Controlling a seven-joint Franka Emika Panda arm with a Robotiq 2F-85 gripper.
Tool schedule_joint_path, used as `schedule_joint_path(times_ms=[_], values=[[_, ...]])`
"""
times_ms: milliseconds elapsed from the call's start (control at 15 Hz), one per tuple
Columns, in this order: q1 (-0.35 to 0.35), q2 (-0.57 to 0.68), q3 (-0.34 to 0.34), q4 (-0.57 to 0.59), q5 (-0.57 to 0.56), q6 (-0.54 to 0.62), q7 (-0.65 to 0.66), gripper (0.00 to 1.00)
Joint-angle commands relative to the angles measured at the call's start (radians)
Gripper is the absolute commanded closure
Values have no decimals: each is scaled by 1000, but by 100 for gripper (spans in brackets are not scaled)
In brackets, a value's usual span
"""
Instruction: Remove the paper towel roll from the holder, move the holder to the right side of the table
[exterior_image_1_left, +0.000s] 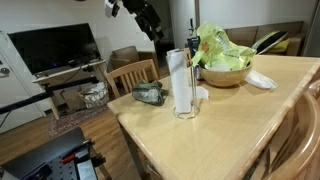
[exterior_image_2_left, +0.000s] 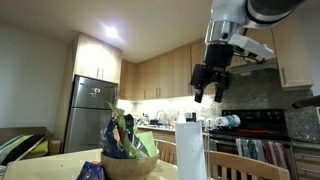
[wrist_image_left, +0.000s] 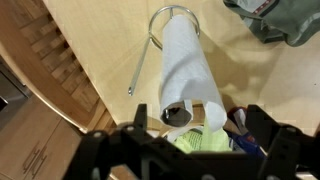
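Wide-open gripper (exterior_image_2_left: 209, 92), empty, hovering at twelve o'clock over the paper towel roll (exterior_image_1_left: 183, 85).
An off-centre grab could tip the holder (wrist_image_left: 142, 66) toward the bowl (exterior_image_1_left: 225, 75) at two o'clock.

paper towel roll (exterior_image_1_left: 183, 82) upright, on wire holder (wrist_image_left: 143, 65)

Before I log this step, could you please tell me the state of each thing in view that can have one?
Paper towel roll: upright, seated on the holder.
Holder: standing on the table, loaded with the roll.
Gripper: jaws open, empty, above the roll, not touching it.
Bowl: upright, filled with snack bags.
Napkin: crumpled, lying beside the bowl.
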Motion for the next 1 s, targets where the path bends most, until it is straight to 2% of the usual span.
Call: schedule_joint_path(times_ms=[0, 333, 933], values=[[8, 9, -11, 9, -31, -1, 24, 0], [10, 27, -13, 26, -64, 1, 56, 0], [12, 158, -44, 54, -246, 56, 220, 0]])
